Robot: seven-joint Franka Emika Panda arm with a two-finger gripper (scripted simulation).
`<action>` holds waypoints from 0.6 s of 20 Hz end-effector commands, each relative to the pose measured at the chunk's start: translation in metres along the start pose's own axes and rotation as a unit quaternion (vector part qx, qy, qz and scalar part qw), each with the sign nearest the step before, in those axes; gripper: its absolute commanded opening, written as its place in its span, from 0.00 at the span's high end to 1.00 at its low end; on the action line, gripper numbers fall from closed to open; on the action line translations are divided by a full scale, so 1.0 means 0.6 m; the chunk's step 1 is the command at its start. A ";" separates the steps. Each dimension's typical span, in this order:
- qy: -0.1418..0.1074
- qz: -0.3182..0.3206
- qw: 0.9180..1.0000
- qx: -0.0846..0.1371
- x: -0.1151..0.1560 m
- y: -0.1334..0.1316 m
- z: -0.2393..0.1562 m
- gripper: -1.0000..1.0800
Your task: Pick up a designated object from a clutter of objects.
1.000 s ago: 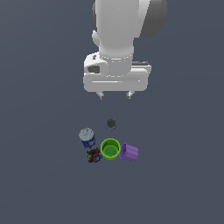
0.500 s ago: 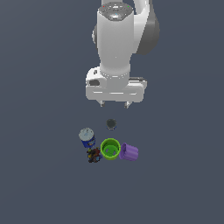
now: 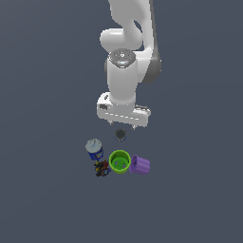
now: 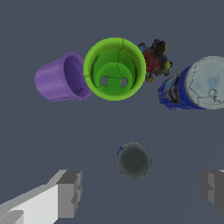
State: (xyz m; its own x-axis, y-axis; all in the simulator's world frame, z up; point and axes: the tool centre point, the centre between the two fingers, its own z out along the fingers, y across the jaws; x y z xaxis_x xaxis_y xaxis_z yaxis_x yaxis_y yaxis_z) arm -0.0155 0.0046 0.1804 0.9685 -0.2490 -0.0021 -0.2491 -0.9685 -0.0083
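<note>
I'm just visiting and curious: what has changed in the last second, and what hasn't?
The gripper has come down toward the small dark cylinder, jaws open on either side, holding nothing. The cylinder, blue can, green cup, purple cup and tiny multicoloured piece have not moved.

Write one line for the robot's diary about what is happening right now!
claw: open, above target | small dark cylinder: on the floor, not held, between the fingers in the wrist view | green cup, purple cup, blue can: untouched
</note>
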 end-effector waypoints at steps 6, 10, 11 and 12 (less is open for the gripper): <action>0.001 0.072 0.997 -0.002 -0.038 0.019 0.108 0.04; 0.001 0.100 0.995 -0.003 -0.057 0.027 0.147 0.04; 0.001 0.106 0.994 -0.003 -0.061 0.029 0.155 0.04; 0.001 0.111 0.994 -0.003 -0.065 0.031 0.162 0.04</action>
State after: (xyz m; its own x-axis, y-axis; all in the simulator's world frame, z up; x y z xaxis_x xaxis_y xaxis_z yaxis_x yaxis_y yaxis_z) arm -0.0539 -0.0021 0.0903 0.8984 -0.4393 -0.0024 -0.4393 -0.8984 -0.0022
